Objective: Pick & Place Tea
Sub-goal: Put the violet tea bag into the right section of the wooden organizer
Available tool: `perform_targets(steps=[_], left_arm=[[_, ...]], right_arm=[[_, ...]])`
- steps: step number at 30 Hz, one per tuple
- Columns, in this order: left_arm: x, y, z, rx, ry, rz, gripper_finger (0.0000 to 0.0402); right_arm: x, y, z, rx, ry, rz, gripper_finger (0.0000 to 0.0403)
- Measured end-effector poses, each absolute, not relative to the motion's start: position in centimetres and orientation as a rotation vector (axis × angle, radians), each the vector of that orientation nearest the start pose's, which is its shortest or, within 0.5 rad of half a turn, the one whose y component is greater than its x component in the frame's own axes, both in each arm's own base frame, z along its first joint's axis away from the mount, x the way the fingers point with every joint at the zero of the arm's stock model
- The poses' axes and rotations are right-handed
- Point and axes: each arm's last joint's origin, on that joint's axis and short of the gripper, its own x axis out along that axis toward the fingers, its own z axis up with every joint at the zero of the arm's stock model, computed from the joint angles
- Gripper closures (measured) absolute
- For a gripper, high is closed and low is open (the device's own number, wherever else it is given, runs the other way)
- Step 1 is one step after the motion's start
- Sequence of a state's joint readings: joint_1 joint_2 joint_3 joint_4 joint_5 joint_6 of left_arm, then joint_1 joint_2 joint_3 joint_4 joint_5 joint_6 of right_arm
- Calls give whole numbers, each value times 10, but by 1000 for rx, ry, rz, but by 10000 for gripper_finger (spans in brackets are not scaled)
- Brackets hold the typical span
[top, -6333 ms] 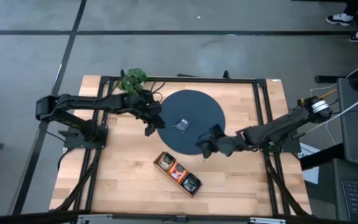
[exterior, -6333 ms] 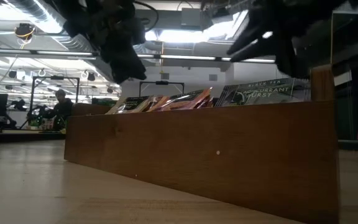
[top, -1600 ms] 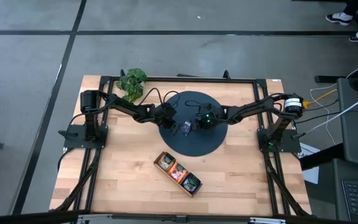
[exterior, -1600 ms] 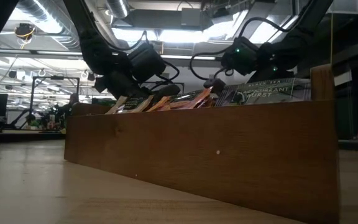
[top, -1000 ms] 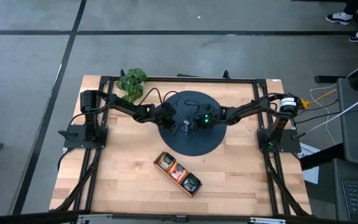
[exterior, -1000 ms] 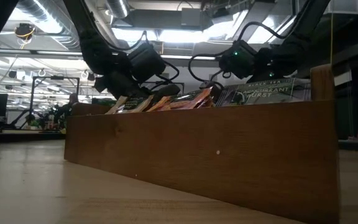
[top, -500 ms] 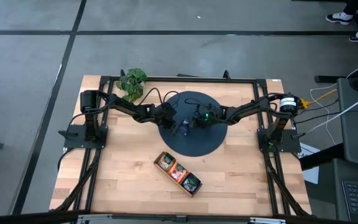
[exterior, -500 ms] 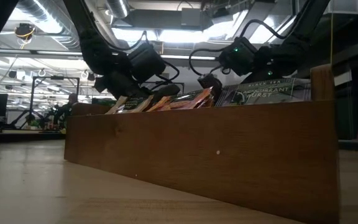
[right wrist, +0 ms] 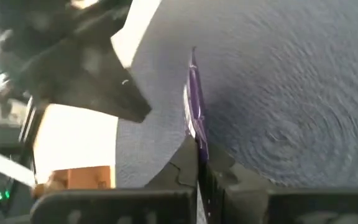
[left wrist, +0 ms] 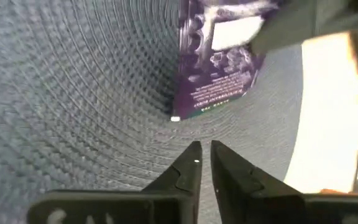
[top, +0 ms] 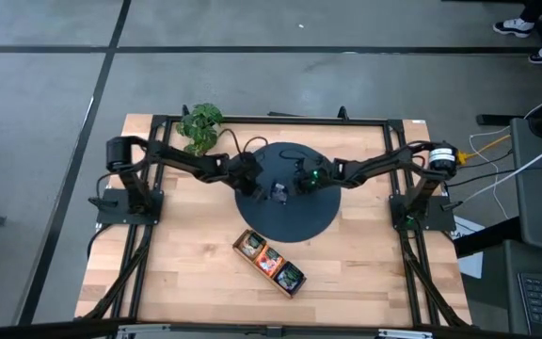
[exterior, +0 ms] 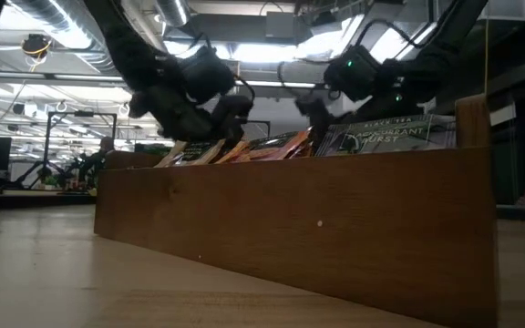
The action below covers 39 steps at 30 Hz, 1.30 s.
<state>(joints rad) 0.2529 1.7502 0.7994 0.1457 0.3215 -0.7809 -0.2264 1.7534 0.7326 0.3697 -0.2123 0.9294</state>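
Left gripper over the mat's left part, fingers almost together, holding nothing, tips just beside the tea sachet. Near mat centre, sachet pinched on edge by right gripper, closed on it. Probably light, thin, floppy, a little slippery; best taken by an edge. Purple print with pale label; flat, square.
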Motion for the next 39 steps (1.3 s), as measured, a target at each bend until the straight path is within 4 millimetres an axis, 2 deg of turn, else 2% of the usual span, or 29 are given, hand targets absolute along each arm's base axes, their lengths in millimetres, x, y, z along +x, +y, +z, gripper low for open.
perform_targets(steps=[7, 11, 16, 20, 23, 28, 32, 39], left_arm=[[311, 75, 156, -1163, 692, 287, 314], [307, 85, 161, -1366, 631, 386, 274], [304, 99, 167, -1734, 518, 524, 236], [310, 108, 180, -1888, 320, 480, 226], [317, 113, 197, -1929, 97, 377, 226], [320, 122, 225, -1899, -290, 248, 232], [317, 128, 234, -1789, -373, 206, 235], [319, 124, 231, -1762, -337, 230, 229]], right_arm=[[303, -63, 166, 664, 568, -252, 400], [290, -52, 190, 375, 580, -306, 401], [272, -35, 215, 8, 583, -432, 401], [267, -22, 234, -255, 537, -499, 401], [266, -14, 240, -391, 519, -520, 401], [267, -6, 245, -523, 517, -561, 401], [266, -7, 247, -590, 526, -627, 400], [268, -7, 254, -748, 527, -618, 400]])
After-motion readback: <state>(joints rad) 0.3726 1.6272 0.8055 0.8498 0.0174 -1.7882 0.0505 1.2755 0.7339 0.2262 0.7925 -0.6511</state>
